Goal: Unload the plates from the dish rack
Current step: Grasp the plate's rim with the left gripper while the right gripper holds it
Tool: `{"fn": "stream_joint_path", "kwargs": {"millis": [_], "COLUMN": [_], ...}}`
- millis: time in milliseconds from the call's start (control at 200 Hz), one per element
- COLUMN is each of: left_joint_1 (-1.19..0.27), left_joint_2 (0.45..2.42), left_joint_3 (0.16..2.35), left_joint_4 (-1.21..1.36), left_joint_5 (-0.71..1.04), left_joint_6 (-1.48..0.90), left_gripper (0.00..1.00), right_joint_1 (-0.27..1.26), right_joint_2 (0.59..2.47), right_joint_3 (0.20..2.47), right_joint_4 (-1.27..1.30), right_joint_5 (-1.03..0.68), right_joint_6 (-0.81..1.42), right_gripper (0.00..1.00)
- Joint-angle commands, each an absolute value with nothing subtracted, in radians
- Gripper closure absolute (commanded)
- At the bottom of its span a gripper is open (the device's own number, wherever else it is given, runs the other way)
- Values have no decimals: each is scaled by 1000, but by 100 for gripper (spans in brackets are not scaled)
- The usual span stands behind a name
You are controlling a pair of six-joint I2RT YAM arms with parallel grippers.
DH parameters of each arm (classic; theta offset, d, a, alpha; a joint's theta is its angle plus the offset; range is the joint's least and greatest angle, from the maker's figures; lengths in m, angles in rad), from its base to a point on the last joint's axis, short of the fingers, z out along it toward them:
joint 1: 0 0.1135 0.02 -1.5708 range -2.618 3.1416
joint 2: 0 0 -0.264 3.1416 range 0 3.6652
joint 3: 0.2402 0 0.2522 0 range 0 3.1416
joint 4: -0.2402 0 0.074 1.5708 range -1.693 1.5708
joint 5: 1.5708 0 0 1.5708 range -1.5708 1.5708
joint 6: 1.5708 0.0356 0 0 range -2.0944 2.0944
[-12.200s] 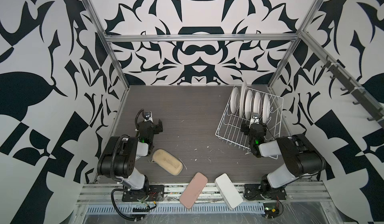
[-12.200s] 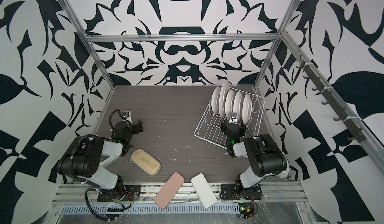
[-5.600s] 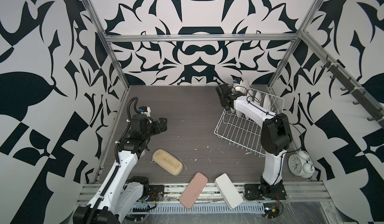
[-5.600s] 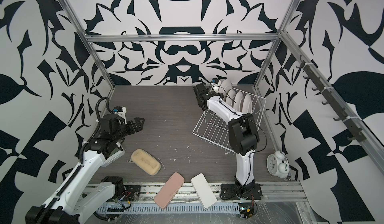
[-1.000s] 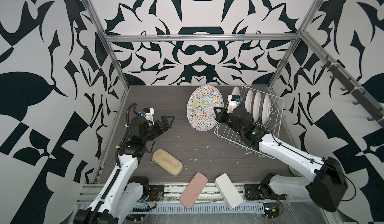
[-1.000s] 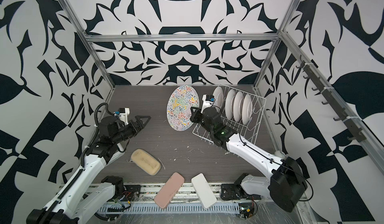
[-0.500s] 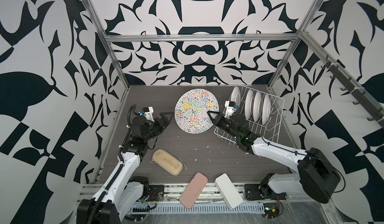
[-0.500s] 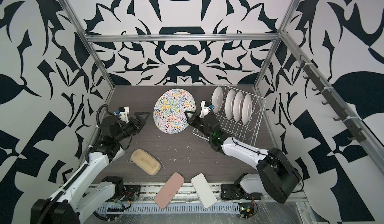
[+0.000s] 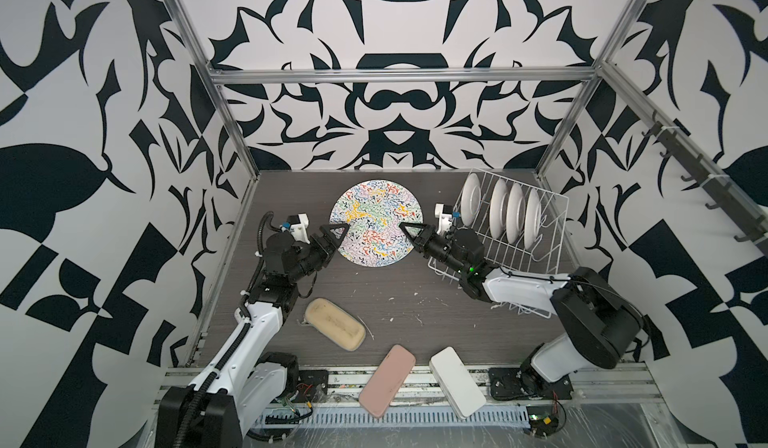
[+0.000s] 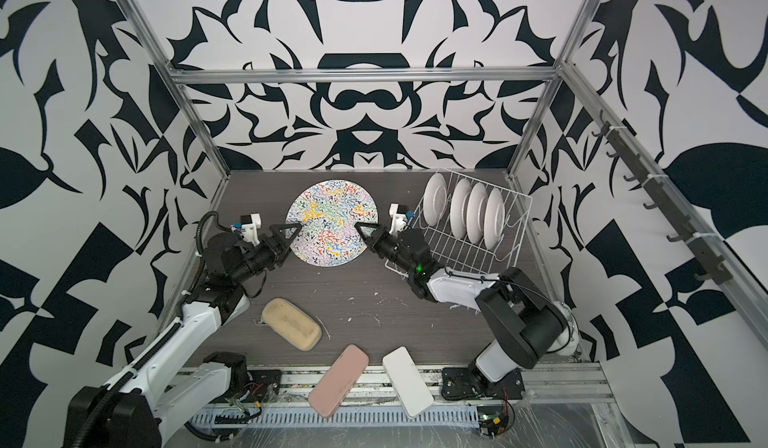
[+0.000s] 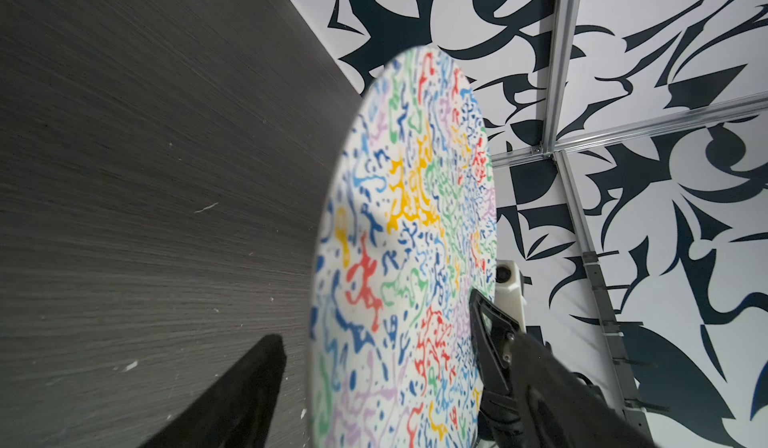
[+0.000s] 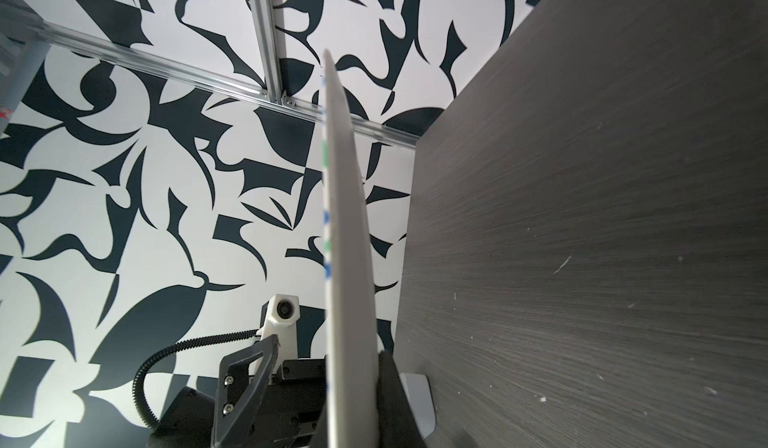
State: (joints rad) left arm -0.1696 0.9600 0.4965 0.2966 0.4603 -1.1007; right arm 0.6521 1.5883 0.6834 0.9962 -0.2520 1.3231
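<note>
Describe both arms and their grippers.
The left arm and right arm have white link shells with black joints. The left gripper and right gripper carry black triangular open-frame fingers, with a white camera mount behind each. A black ribbed cable loops by the left wrist; a green light glows on the right.

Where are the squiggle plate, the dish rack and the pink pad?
squiggle plate (image 9: 376,223), in a top view, middle of its printed face.
dish rack (image 9: 505,258), in a top view, bare wire floor of the rack.
pink pad (image 9: 387,380), in a top view, middle of its upper side.
</note>
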Motion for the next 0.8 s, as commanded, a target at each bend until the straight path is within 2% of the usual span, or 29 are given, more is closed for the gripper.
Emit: {"fn": "stream_joint_path", "kwargs": {"millis": [0, 225, 720, 795], "left_joint_1": [-172, -170, -169, -170], "left_joint_2": [962, 966, 954, 953], "left_joint_3": [491, 491, 486, 486], "left_joint_4": [340, 357, 348, 349], "left_joint_5": [475, 478, 446, 443], "left_joint_6": [-1107, -1116, -1109, -1109], "left_gripper": [19, 38, 70, 78], "right_joint_1": [641, 639, 627, 626], "right_joint_2": [1617, 1686, 1647, 1638], "right_joint_3": [757, 772, 775, 773], "right_joint_4": [1286, 1340, 1252, 1233], "right_joint_5": [-324, -335, -342, -342], "right_joint_6": [1437, 1480, 1410, 1396], "right_gripper": [100, 100, 100, 100]}}
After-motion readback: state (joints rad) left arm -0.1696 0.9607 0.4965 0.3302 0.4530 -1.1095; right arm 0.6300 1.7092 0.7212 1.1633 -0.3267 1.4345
